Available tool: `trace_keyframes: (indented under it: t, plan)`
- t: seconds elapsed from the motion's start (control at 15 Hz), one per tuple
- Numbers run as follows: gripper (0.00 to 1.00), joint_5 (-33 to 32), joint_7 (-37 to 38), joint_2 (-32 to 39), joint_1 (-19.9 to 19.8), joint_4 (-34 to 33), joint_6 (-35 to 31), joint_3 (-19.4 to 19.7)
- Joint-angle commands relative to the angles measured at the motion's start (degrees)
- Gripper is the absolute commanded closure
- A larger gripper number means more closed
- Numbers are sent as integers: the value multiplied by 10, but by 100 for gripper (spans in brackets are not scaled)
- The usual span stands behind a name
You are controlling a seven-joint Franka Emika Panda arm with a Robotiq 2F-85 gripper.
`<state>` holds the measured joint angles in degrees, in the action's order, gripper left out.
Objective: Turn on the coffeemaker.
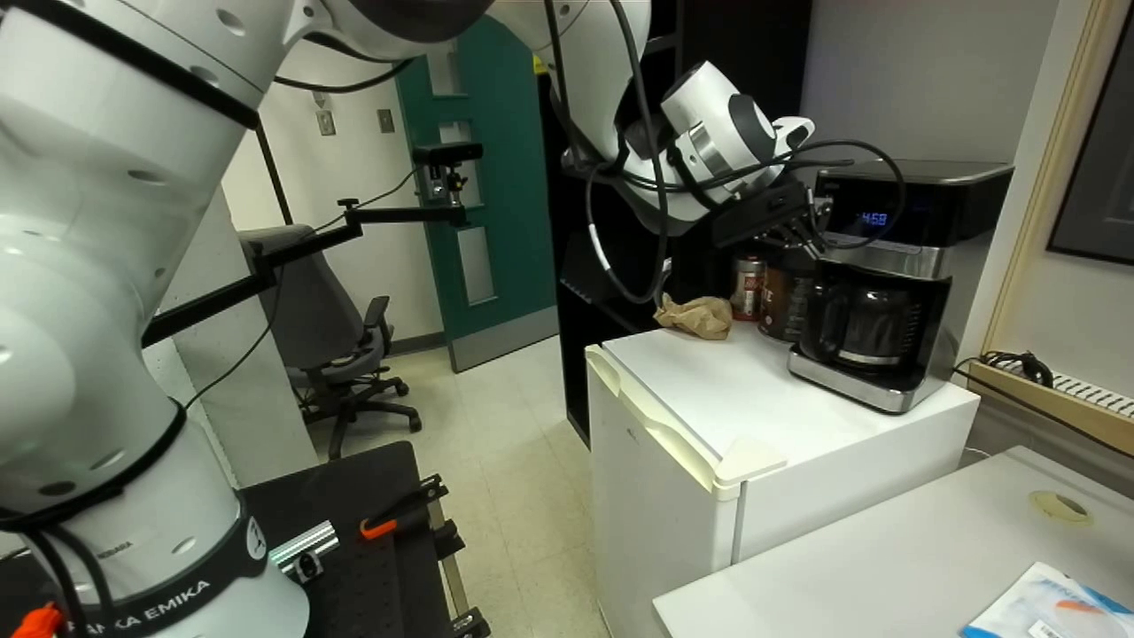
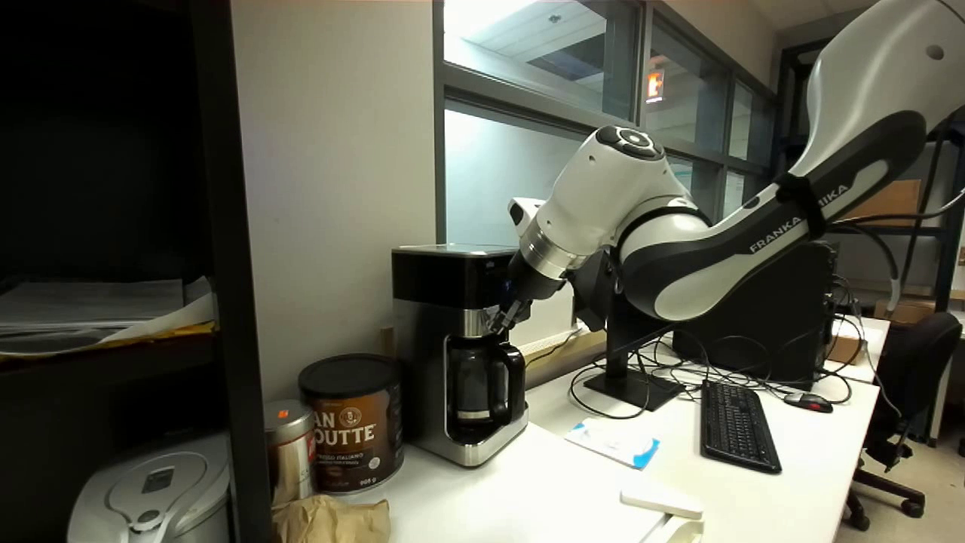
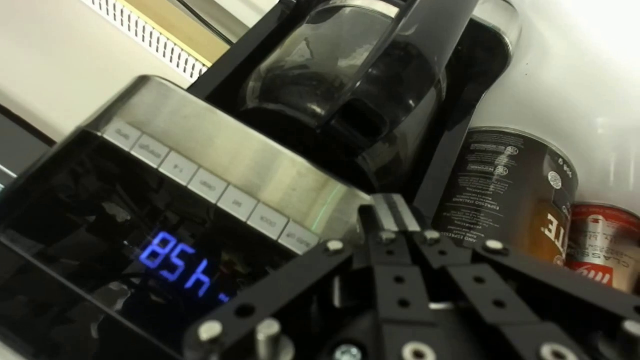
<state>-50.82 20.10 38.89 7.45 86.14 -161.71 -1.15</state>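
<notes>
The black coffeemaker [image 1: 930, 261] with a silver band stands upright on the white mini fridge [image 1: 673, 514]. It also shows in an exterior view [image 2: 422, 362] and in the wrist view [image 3: 250, 155]. Its blue clock is lit, and a row of several grey buttons [image 3: 206, 184] runs beside the display. The dark glass carafe [image 1: 877, 326] sits inside. My gripper [image 3: 395, 212] is shut and empty, its fingertips together near the band's end, past the last visible button. In both exterior views the gripper [image 1: 811, 246] [image 2: 501, 318] is at the machine's front. Whether it touches, I cannot tell; it hides the band's end.
A brown coffee can [image 2: 353, 445] and a silver-red can [image 1: 749, 288] stand beside the coffeemaker. A crumpled paper bag [image 1: 695, 316] lies by them. A dark shelf [image 2: 234, 302] rises behind the cans. A loose arm cable loops before the display. A white desk [image 1: 895, 549] adjoins the fridge.
</notes>
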Motion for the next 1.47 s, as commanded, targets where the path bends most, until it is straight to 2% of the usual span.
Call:
trace_keyframes:
  t: [0.0, 1.2, 1.4]
  plan:
    - [100, -5, 10, 16, 9, -27, -1, 6]
    - [100, -7, 12, 14, 14, -28, -14, 6]
    - [100, -5, 4, 5, 13, -11, -5, 3]
